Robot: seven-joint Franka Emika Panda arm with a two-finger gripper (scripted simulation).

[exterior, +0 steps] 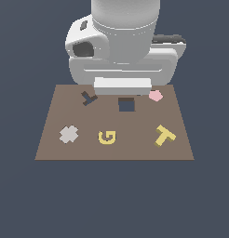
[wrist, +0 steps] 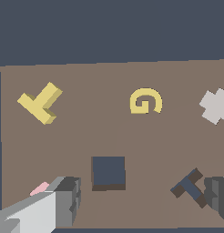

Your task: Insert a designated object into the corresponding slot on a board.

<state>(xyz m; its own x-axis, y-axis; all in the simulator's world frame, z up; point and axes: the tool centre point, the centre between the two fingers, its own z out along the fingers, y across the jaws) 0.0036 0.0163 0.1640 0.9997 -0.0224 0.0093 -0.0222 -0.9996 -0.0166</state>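
The yellow T-shaped block [exterior: 164,135] [wrist: 39,103] lies flat on the brown board [exterior: 135,149] [wrist: 86,136], near the front corner on the exterior view's right. The dark, tilted T-shaped slot [exterior: 88,98] [wrist: 190,187] is at the back on the exterior view's left. My gripper [wrist: 143,195] hangs above the board's back edge, open and holding nothing. One finger [wrist: 68,196] is near the pink block. The other finger [wrist: 218,198] is beside the T slot. In the exterior view the white hand [exterior: 122,86] hides the fingers.
A yellow G-shaped block [exterior: 107,137] [wrist: 145,101] and a grey cross-shaped piece [exterior: 69,134] [wrist: 216,105] lie in the front row. A dark square cutout [exterior: 126,105] [wrist: 108,172] and a pink pentagon block [exterior: 155,95] [wrist: 39,188] are in the back row. The arm's body looms over the back edge.
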